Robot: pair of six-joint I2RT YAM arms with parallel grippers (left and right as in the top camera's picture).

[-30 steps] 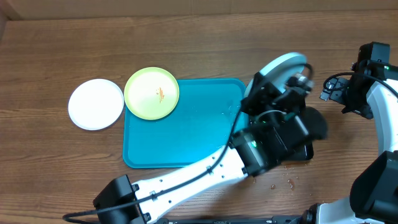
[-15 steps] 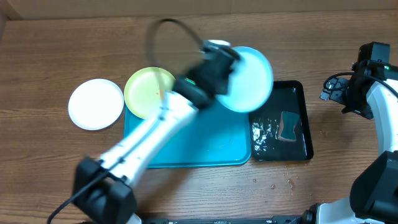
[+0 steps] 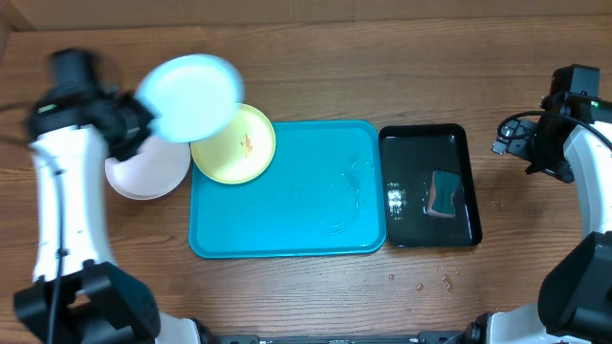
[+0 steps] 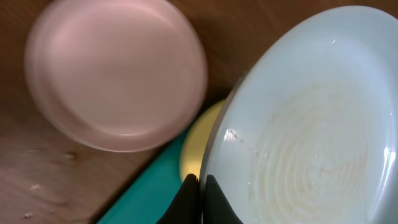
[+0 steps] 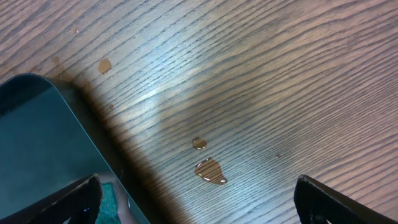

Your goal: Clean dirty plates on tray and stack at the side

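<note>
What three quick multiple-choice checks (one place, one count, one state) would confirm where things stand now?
1. Where does the white plate lie?
A) on the table, left of the turquoise tray
B) at the tray's centre
C) right of the tray

2. How many plates are in view?
A) two
B) three
C) four

3. The left gripper is:
A) open and empty
B) shut on the light blue plate
C) shut on the white plate

Answers:
1 A: it rests on bare wood beside the tray.
2 B: white, light blue and the yellow-green plate.
3 B: the wrist view shows its fingers pinching that plate's rim.
</note>
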